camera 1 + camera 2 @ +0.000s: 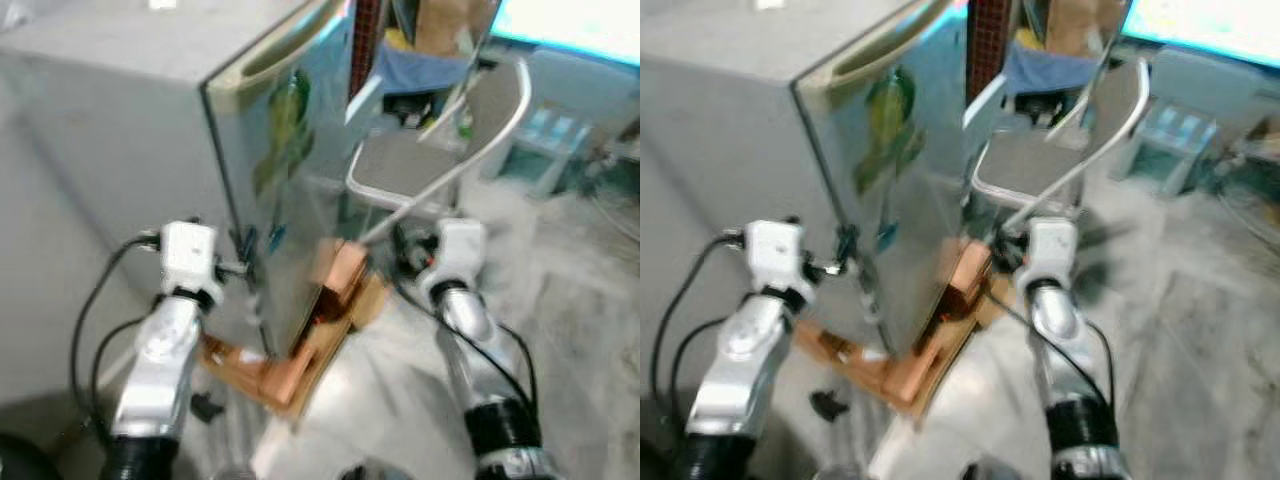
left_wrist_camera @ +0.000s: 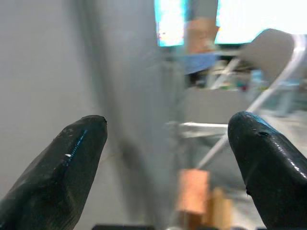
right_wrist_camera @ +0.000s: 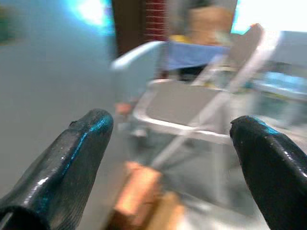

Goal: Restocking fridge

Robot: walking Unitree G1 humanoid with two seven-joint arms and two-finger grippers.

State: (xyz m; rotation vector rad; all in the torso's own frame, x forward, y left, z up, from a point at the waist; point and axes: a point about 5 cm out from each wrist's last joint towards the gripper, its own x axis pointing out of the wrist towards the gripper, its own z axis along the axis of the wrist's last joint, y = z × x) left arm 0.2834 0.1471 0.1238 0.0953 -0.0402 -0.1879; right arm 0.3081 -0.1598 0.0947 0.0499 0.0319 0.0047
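A small grey fridge (image 1: 130, 120) stands in front of me, its shiny side (image 1: 290, 190) reflecting the room. My left gripper (image 1: 245, 268) is held at the fridge's near corner edge. In the left wrist view its fingers (image 2: 72, 163) are spread wide with nothing between them, the grey fridge wall just ahead. My right gripper (image 1: 405, 245) hovers to the right of the fridge, in front of a folding chair. It is open and empty, as the right wrist view (image 3: 172, 127) shows. The pictures are blurred.
Flattened brown cardboard (image 1: 300, 370) lies under and beside the fridge's base. A grey metal folding chair (image 1: 420, 160) stands close behind on the right, with blue cloth and a cardboard box (image 1: 440, 30) beyond it. Pale floor (image 1: 570, 300) spreads to the right.
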